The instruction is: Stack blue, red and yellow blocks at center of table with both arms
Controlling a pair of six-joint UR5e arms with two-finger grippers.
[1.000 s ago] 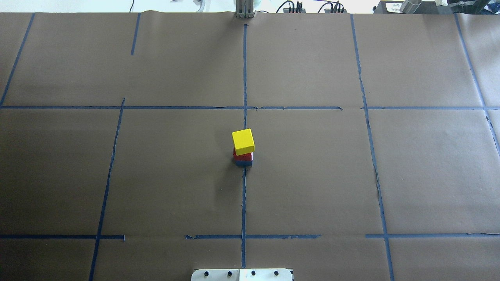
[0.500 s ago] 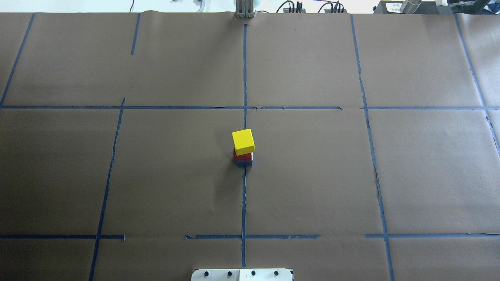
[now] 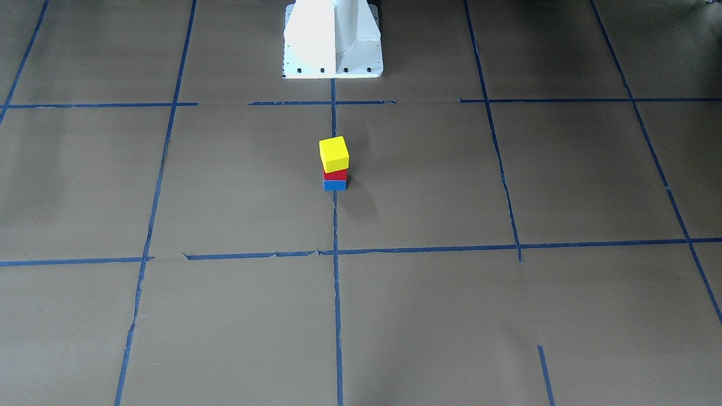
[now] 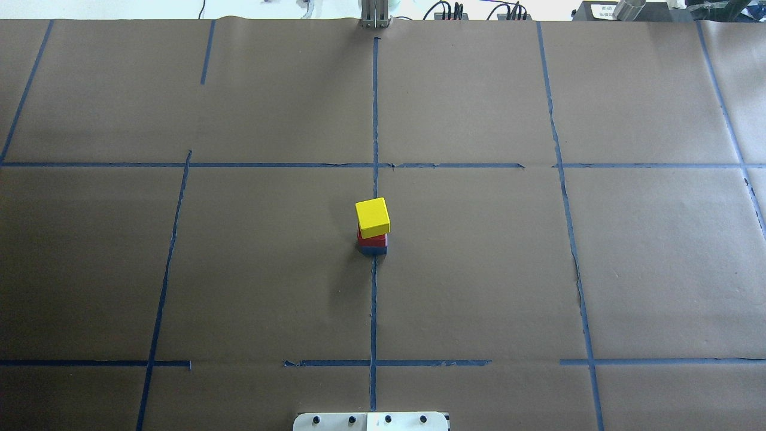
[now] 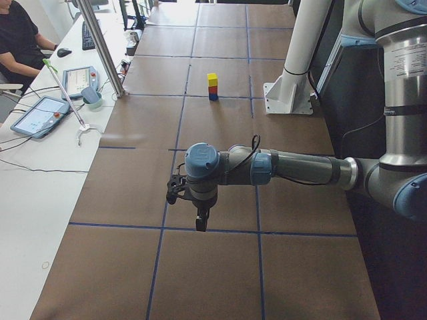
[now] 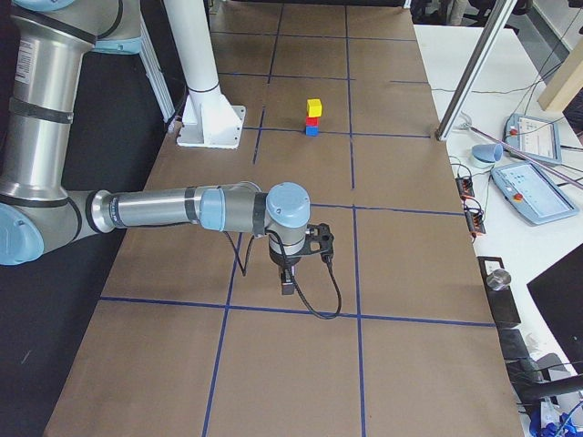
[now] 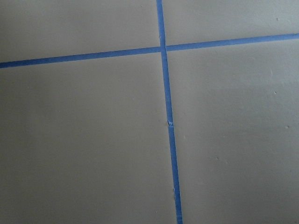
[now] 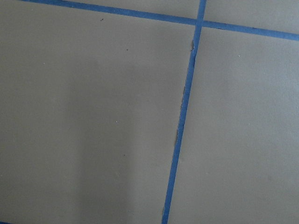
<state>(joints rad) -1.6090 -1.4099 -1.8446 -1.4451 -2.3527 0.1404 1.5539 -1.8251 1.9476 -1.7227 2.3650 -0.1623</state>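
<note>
- L gripper (image 5: 200,224): shown only in the left side view, so it can't be told whether the jaws are apart or together. The tips are hung above the table (image 4: 479,269), apart from the brown paper.
- R gripper (image 6: 287,286): shown only in the right side view, so jaw state can't be told here either. The tips are likewise kept off the paper.
- L arm: forearm is stretched out approx. level over the table, with the wrist bent so the gripper is pointed straight down. A tape crossing (image 7: 162,48) is seen below it by the wrist cam.
- R arm: much the same pose, forearm level and gripper aimed down. Only paper and blue tape lines are shown by its wrist cam.
- Stack: set well apart from both sets of jaws, at table centre on the middle tape line.
- Blue block (image 3: 335,184) is at the bottom, red block (image 3: 335,175) on it, and yellow block (image 4: 372,215) on top.
- The yellow block is turned a bit vs. the red one, with its edge slightly past it.
- White pedestal (image 3: 333,39): stood near the stack on the robot's side.
- Beyond the table edge opposite the robot, a metal post (image 5: 103,47), a tablet pendant (image 5: 37,115) and a seated person (image 5: 17,40) are seen.
</note>
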